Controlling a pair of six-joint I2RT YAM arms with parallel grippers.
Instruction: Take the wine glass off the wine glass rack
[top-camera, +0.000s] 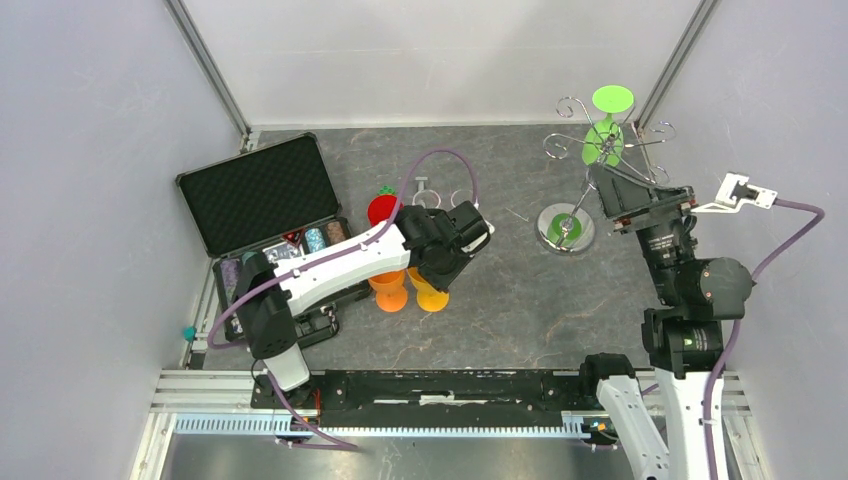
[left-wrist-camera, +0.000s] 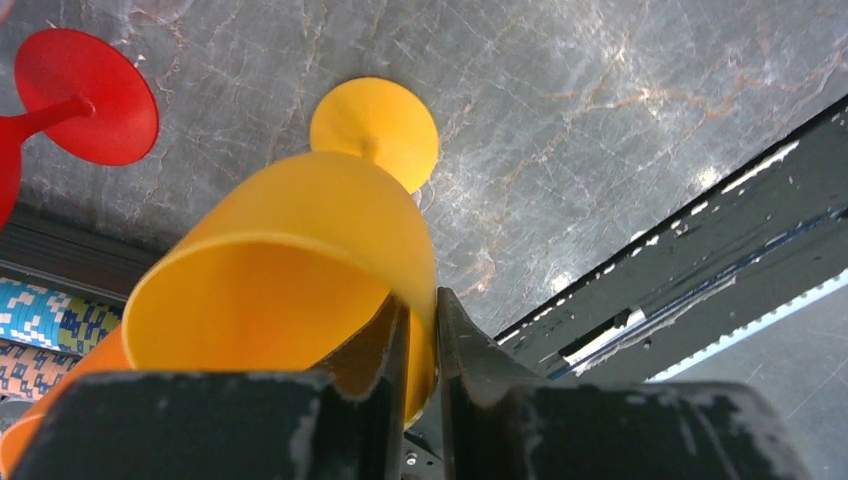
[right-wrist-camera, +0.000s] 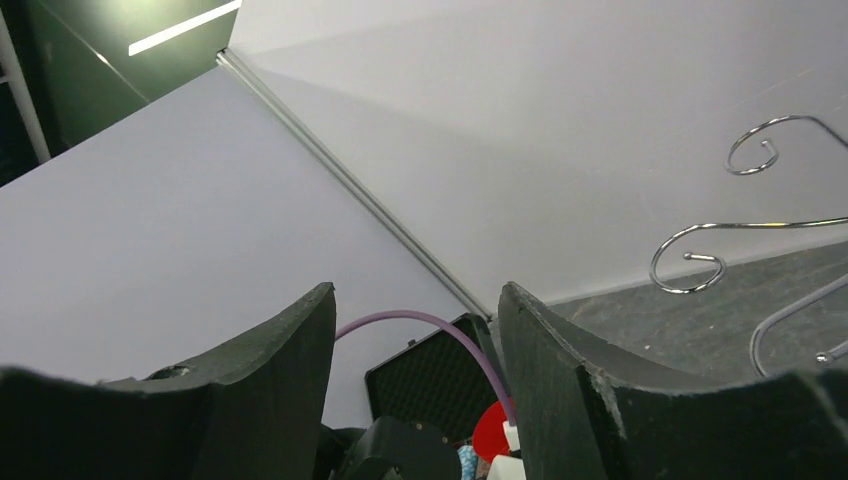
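The right gripper (right-wrist-camera: 415, 292) is held open beside the wine glass rack (top-camera: 545, 228); the wine glass (top-camera: 606, 135) is half hidden by its wires. A yellow glass (left-wrist-camera: 280, 260) is pinched at the rim by the left gripper (left-wrist-camera: 422, 312).

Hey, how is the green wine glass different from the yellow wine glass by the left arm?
The green wine glass hangs foot up on the wine glass rack; the yellow wine glass stands foot down on the table. The left gripper pinches the yellow wine glass's rim; the green wine glass is ungripped, the right gripper open. Both are opaque stemmed glasses.
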